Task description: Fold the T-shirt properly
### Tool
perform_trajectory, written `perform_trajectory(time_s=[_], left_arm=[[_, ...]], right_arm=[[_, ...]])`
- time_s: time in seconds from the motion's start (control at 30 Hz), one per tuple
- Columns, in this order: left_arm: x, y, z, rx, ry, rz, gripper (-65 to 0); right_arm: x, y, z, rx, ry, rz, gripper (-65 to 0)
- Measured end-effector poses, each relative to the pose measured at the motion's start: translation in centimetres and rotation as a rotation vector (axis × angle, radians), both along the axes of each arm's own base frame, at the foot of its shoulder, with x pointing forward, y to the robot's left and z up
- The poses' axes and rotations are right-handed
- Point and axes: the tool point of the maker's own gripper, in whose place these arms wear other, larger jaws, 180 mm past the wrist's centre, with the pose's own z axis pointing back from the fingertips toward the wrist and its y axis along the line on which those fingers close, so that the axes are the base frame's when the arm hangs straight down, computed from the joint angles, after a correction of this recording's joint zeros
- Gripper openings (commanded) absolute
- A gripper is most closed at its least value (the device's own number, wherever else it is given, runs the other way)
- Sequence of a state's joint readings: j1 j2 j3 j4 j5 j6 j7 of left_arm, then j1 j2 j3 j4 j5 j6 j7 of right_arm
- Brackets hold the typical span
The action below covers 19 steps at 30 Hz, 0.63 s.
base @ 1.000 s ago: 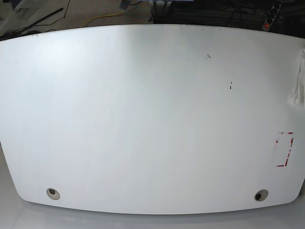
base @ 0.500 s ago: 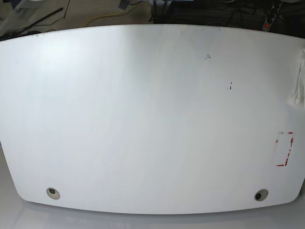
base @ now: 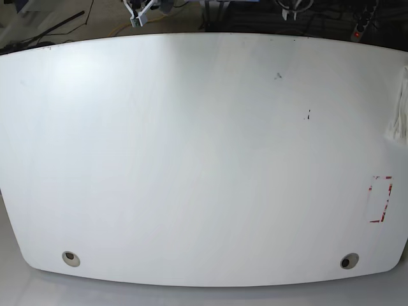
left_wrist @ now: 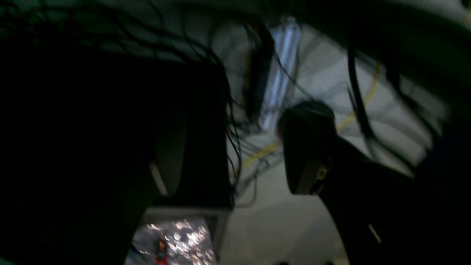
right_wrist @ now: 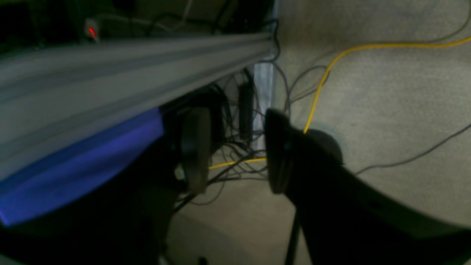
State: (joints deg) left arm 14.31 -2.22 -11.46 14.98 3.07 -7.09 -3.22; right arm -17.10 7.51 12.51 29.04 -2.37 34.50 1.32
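Only a crumpled white strip of the T-shirt point(base: 400, 108) shows, at the right edge of the white table point(base: 191, 159) in the base view; the rest is out of frame and no print shows. My left gripper point(left_wrist: 235, 165) is open and empty, off the table, over dark cables and floor. My right gripper point(right_wrist: 235, 154) is open and empty, beside the table's edge point(right_wrist: 110, 73), over carpet and cables. Small white parts of the right arm point(base: 143, 9) and of the left arm point(base: 290, 6) peek in beyond the table's far edge.
A red tape rectangle point(base: 380, 199) marks the table near its right edge. Two round cable holes point(base: 71, 258) point(base: 349, 261) sit near the front edge. A yellow cable point(right_wrist: 331, 62) and dark cables lie on the floor behind. A power strip point(base: 360, 29) lies at the back right.
Small parts of both arms have come into the base view beyond the table's far edge. The cloth at the right edge has not moved.
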Motion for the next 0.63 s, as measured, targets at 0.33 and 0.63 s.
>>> perform_trajectory(time_s=[0.33, 0.63], left_arm=[[2.0, 0.3, -0.4, 0.028, 0.014, 0.004, -26.5], [2.0, 0.5, -0.4, 0.033, 0.014, 0.003, -26.5]], right_arm=[[3.7, -0.9, -1.0, -0.036, -0.002, -0.021, -41.9], [3.4, -2.8, -1.6, -0.105, 0.028, -0.035, -41.9]])
